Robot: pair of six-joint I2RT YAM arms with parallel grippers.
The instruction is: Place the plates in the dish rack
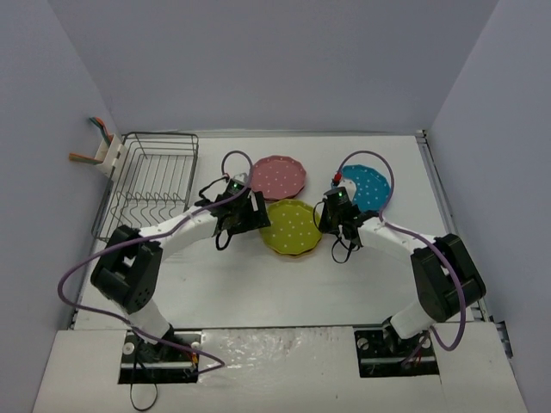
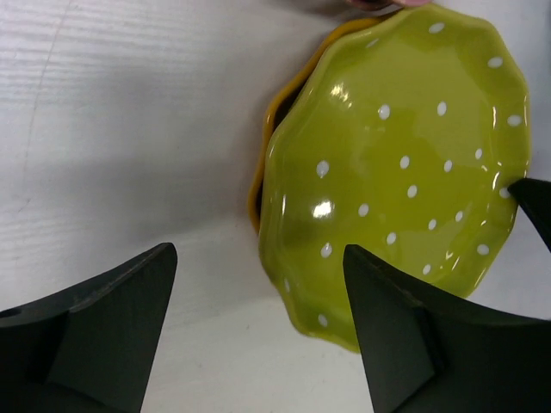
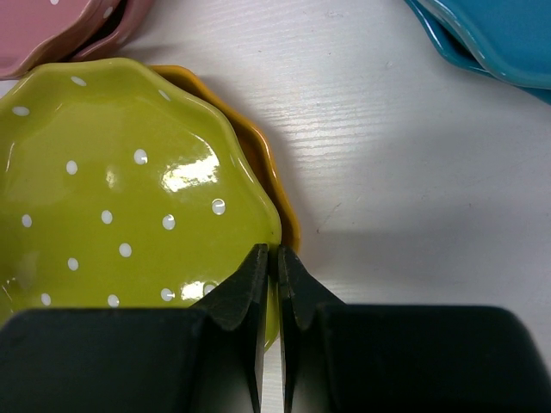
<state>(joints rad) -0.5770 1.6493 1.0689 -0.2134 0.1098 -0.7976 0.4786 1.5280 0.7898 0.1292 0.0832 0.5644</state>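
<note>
A lime-yellow dotted plate (image 1: 293, 225) lies on an orange-yellow plate (image 3: 258, 146) at the table's middle. My right gripper (image 1: 327, 225) is shut on the lime plate's right rim; in the right wrist view its fingers (image 3: 277, 254) pinch the edge of the lime plate (image 3: 112, 198). My left gripper (image 1: 252, 213) is open at the plate's left side. In the left wrist view (image 2: 258, 258) the lime plate's (image 2: 405, 155) rim lies between the jaws, and the orange plate's (image 2: 277, 112) edge shows below it. The black wire dish rack (image 1: 155, 181) stands at the far left with no plates in it.
A pink plate (image 1: 277, 175) lies behind the lime one, and a turquoise plate (image 1: 368, 188) lies to its right behind my right arm. A white caddy (image 1: 110, 155) hangs on the rack's left corner. Grey walls close in the table.
</note>
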